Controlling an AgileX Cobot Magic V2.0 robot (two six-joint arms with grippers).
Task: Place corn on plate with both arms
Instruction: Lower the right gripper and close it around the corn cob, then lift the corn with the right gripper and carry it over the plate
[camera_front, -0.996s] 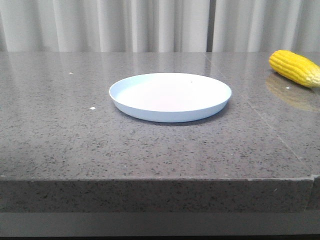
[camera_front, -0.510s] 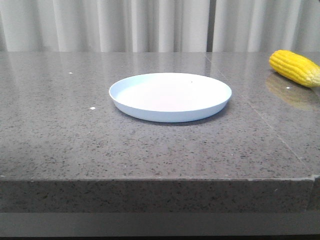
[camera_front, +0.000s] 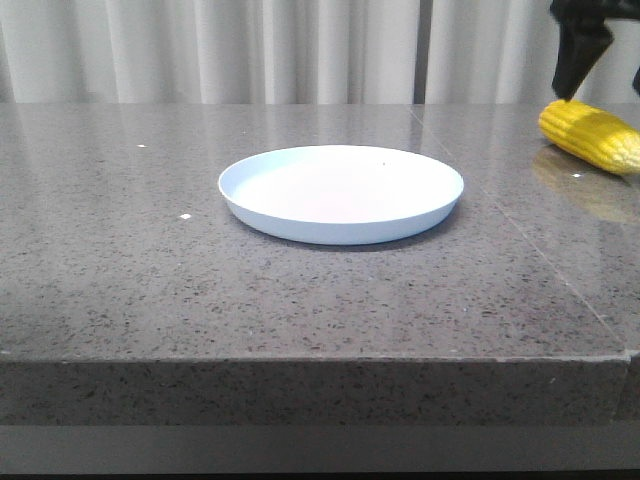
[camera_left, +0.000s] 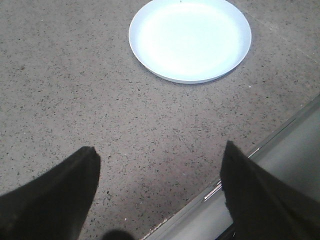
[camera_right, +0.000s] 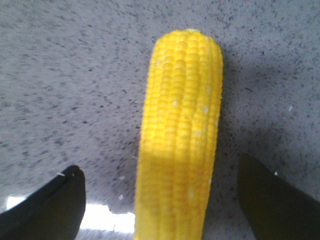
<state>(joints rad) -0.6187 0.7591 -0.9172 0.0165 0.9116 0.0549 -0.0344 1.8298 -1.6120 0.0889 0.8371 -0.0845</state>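
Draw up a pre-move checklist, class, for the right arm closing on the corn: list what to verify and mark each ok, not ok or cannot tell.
1. Right pincer open wide enough for the cob: ok.
2. Corn lies between its fingers, lengthwise along the gap: ok.
3. Fingers low enough to grip; in the front view a fingertip sits just above the corn: not ok.
4. Plate empty and ready: ok.
5. Left pincer open, clear of the plate: ok.
6. Corn resting flat on the table, not rolling: ok.
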